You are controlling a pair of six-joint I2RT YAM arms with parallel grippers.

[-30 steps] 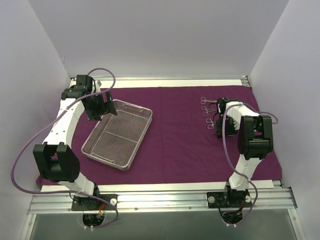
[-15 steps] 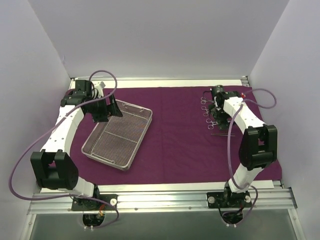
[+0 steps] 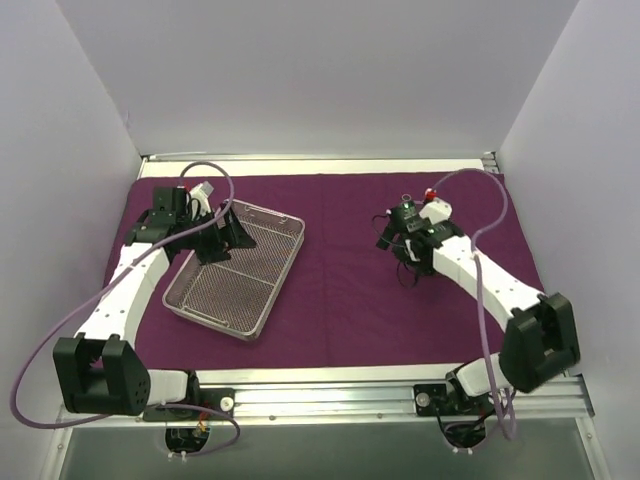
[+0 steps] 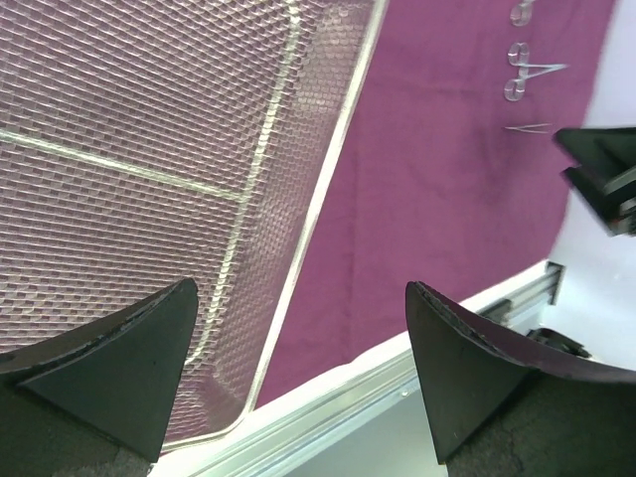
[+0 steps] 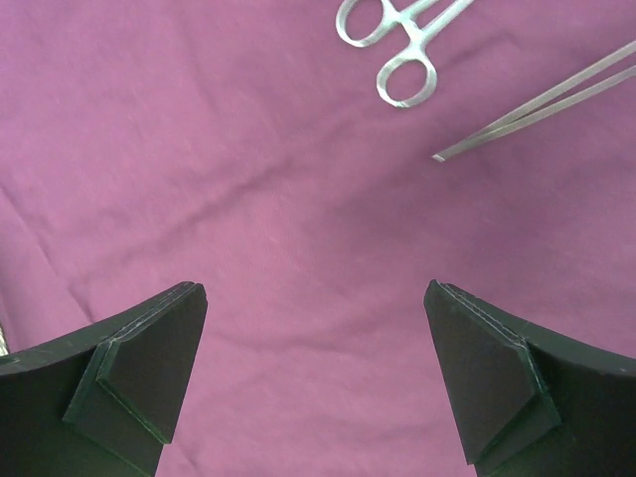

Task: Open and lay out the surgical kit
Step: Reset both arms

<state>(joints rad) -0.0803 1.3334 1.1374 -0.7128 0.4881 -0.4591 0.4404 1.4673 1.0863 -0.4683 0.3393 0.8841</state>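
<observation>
Overhead and wrist views. A dark purple cloth wrap (image 3: 340,300) is lying unfolded and flat, covering the table. A rectangular silver wire-mesh tray (image 3: 225,285) is sitting on the cloth's left half, turned askew, with nothing in it. The left gripper (image 4: 300,288) is hovering over the tray with its jaws spread wide and gripping nothing; both fingers are hanging over the mesh. The right gripper (image 5: 316,288) is hanging over bare cloth on the right half, its jaws also standing wide and empty. Just beyond its fingertips a thin metal scissor-like instrument with ring handles (image 5: 393,45) is lying on the cloth beside slender silver tweezers (image 5: 537,104). In the overhead view the right arm is hiding most of these.
</observation>
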